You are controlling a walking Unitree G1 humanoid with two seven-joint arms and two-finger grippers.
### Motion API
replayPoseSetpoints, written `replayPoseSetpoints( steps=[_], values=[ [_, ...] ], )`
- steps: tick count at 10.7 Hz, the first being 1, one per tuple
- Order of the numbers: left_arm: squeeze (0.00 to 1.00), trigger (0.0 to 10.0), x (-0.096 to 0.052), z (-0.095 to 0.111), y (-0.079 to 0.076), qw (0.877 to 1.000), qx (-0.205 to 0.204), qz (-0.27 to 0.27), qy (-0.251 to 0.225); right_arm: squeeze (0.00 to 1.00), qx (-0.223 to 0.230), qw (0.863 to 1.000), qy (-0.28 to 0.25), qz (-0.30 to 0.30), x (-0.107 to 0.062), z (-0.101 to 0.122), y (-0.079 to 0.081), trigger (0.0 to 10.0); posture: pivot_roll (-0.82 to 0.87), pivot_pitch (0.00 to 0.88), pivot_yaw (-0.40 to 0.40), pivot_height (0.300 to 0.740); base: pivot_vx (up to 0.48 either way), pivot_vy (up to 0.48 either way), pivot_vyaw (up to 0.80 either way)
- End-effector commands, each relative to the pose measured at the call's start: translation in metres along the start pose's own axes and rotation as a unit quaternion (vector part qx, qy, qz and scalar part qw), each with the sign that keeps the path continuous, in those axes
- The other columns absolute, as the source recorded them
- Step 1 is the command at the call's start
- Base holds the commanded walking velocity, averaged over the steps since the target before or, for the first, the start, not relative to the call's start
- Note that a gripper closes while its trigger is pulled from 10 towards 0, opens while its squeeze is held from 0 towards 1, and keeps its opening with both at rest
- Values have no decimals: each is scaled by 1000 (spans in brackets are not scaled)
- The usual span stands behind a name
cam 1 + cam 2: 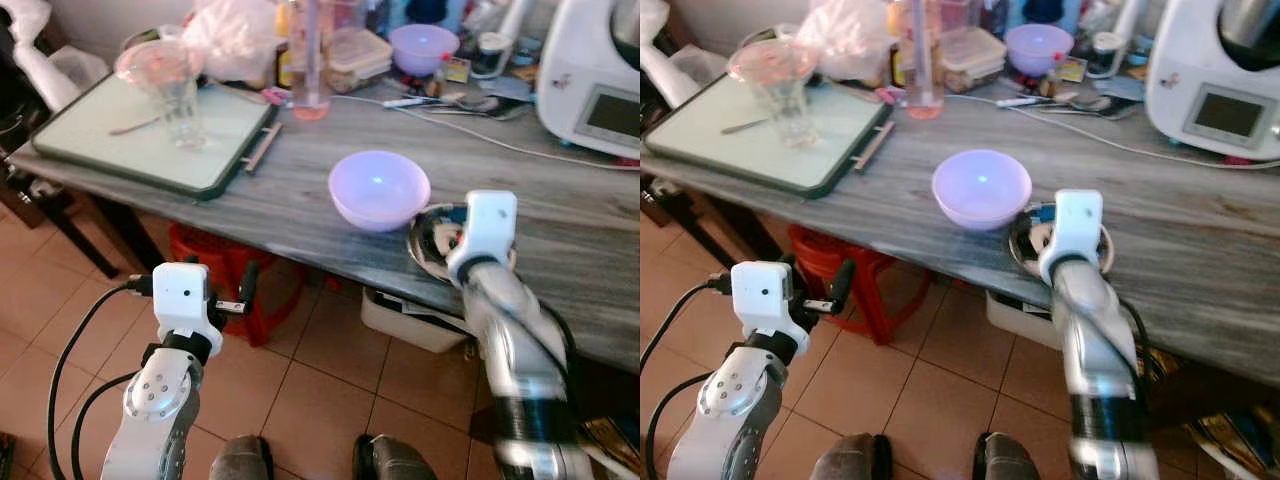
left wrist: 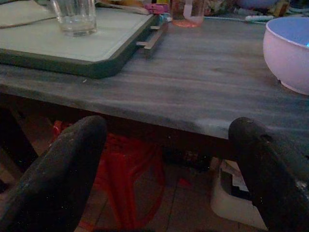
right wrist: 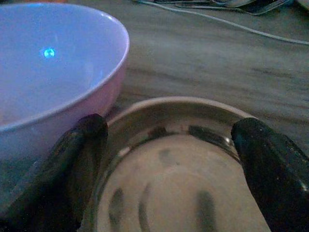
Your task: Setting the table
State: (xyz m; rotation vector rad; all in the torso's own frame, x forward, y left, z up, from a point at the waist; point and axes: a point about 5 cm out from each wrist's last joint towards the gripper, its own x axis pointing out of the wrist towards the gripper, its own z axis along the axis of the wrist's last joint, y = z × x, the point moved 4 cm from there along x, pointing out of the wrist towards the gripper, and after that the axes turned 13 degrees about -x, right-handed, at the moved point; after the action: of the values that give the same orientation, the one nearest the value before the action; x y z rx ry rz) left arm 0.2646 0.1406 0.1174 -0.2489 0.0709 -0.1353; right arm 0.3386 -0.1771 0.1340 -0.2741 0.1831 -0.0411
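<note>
Our right pincer [image 3: 166, 140] hangs over the steel bowl [image 3: 178, 193], fingers spread wide to either side of its rim and gripping nothing. That bowl sits at the near edge of the desk [image 1: 300, 200], touching or just beside the lilac bowl [image 1: 379, 188]. We judge the steel light, rigid and slick, its polished round wall apt to slip, so the thin rim looks the best hold. Our left pincer [image 2: 169, 145] hovers open and empty just in front of the desk edge.

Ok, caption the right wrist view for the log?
Right gripper open over the steel bowl, beside the lilac bowl.
</note>
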Motion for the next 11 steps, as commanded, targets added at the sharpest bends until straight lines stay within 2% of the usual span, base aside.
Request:
replayPoseSetpoints(
  steps=[1,3,4,6,7,11],
  values=[
    [0,10000,-1,4,0,1000,3,4,-7,0,-15,999,-26,-22,-9,9,-8,10000,82,94,21,740,0,0,0],
    [0,10000,0,5,-3,1000,2,-4,-8,0,-19,998,-38,-48,-24,7,-21,10000,68,102,24,740,0,0,0],
    [0,10000,0,3,-4,1000,1,-5,-5,0,-17,996,-61,-55,-29,11,-23,10000,64,85,23,740,0,0,0],
    [0,10000,6,3,-4,1000,-5,-5,-9,0,-19,987,-150,-51,-29,47,-13,10000,61,51,20,740,-131,0,0],
    [0,10000,7,3,-5,1000,-5,-5,-10,0,-18,987,-149,-53,-28,46,-14,10000,62,48,19,740,-289,0,0],
    [0,10000,13,14,-5,1000,-1,-8,-27,0,-23,983,-175,-56,-22,57,-14,10000,63,67,25,740,-274,0,-561]
  ],
)
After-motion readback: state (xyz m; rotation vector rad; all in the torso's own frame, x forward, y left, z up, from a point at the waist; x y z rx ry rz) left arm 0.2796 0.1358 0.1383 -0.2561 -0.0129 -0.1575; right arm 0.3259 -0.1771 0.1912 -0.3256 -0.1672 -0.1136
